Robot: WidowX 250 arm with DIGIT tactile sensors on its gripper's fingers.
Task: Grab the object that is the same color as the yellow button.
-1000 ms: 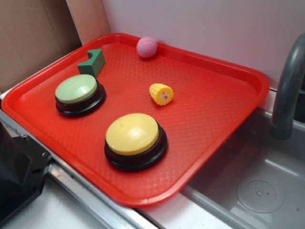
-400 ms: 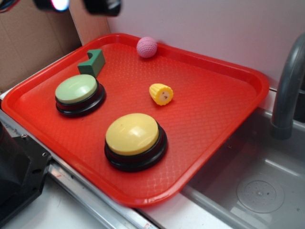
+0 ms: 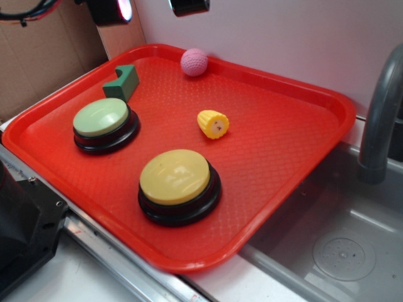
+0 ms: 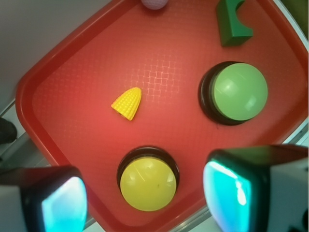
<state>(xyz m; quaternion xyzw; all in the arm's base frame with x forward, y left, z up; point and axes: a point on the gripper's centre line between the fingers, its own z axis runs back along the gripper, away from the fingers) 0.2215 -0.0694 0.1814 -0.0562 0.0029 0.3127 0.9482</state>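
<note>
A big red tray (image 3: pixel 296 163) sits on the surface beside a grey sink (image 3: pixel 340 245). The tool (image 3: pixel 148 7) hangs high over the back left part of the tray. Its two fingers (image 4: pixel 231 186) are wide apart and hold nothing. In the wrist view, the tray and the yellow button show between them.

The yellow button (image 3: pixel 175 177) on its black base sits near the front edge of the tray. The pale green button (image 3: pixel 101 117) is to its left, well apart from it. A green block (image 3: pixel 123 83) lies just behind the green button. A pink ball (image 3: pixel 194 61) rests at the back rim.

The little yellow corn piece (image 3: pixel 213 123) lies on its side near the middle of the tray, behind the yellow button. Nothing touches it.
</note>
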